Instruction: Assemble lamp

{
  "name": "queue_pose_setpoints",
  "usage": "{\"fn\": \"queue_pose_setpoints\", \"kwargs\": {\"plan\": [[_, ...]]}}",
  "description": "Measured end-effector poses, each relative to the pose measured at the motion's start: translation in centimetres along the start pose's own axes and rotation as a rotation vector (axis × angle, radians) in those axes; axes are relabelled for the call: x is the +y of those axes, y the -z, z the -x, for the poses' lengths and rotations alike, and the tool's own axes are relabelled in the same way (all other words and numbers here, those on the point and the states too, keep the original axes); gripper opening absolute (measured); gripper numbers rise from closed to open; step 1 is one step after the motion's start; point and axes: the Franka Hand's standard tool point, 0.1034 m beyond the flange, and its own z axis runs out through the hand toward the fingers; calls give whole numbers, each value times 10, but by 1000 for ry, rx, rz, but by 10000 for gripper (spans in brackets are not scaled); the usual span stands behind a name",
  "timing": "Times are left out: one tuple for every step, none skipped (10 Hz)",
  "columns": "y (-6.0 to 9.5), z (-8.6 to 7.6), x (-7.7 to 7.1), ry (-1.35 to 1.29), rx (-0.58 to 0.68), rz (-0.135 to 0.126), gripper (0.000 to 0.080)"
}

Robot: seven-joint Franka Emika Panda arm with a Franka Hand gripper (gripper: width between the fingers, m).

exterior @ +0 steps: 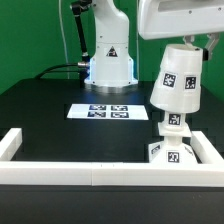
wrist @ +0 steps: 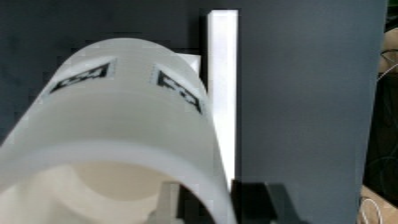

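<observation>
The white conical shade [exterior: 177, 82] with black-white tags hangs tilted in my gripper [exterior: 192, 44] at the exterior view's right. It is just above the block-shaped bulb [exterior: 172, 122], which stands on the small square tagged base [exterior: 172, 152]. Whether the shade's rim touches the bulb I cannot tell. In the wrist view the shade [wrist: 125, 130] fills the lower left of the picture, open end toward the camera. My gripper [wrist: 214, 206] is shut on the shade's wall, with one finger inside and one outside. The bulb is hidden in the wrist view, but a corner of the base shows beside the shade.
A white rail frame [exterior: 60, 172] runs along the front and both sides, and the base sits in its corner at the exterior view's right. The rail also shows in the wrist view [wrist: 222, 70]. The marker board [exterior: 108, 111] lies mid-table before the robot's pedestal [exterior: 110, 65].
</observation>
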Motion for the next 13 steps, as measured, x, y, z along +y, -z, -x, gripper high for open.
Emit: {"fn": "queue_pose_setpoints", "kwargs": {"plan": [[-9,-3,-1,4,10,2,44],[-17,-6,-1,7,21,5,44],[-20,-7,-1,3,26,6,44],[-24,-7,0,3,27,8,44],[-28,-7,1,2,23,10,44],[-29,-8,1,1,34,10,44],[-29,-9,1,1,36,10,44],[-28,-8,2,1,34,10,69],[-27,-8,4,-2,29,9,69],[-23,-6,5,-6,20,8,248],[-17,-1,8,-11,1,6,248],[-9,2,11,-18,-8,5,432],[-4,4,13,-25,-8,5,568]]}}
